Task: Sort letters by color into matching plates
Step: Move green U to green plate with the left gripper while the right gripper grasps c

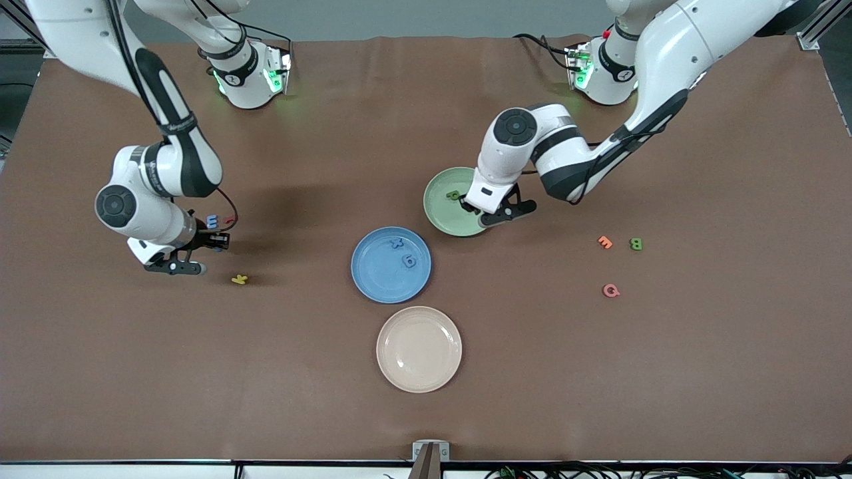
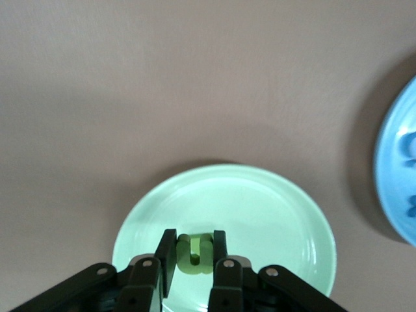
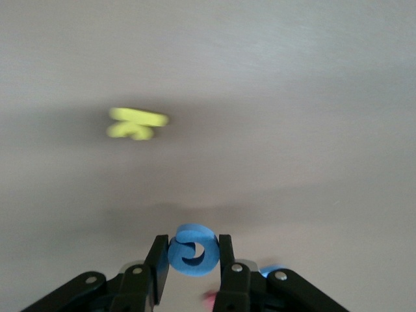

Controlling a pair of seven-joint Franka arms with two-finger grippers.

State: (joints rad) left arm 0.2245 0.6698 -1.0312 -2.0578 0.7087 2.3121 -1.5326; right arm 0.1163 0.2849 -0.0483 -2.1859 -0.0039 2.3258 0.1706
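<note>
My left gripper (image 1: 484, 214) is shut on a green U-shaped letter (image 2: 195, 253) low over the pale green plate (image 1: 440, 207), which also shows in the left wrist view (image 2: 260, 208). Another green letter (image 1: 453, 195) lies in that plate. My right gripper (image 1: 212, 241) is shut on a round blue letter (image 3: 193, 250), low over the table near the right arm's end. Another blue letter (image 1: 212, 220) lies on the table beside it. The blue plate (image 1: 379, 274) holds two blue letters (image 1: 397, 242) (image 1: 409, 261). A green B (image 1: 636, 244) lies toward the left arm's end.
A yellow K (image 1: 239, 279) lies close to my right gripper, nearer the front camera. A red letter (image 1: 229, 219) lies beside the blue one. A beige plate (image 1: 419, 348) sits nearer the camera than the blue plate. An orange letter (image 1: 604, 242) and a pink letter (image 1: 611, 291) lie by the green B.
</note>
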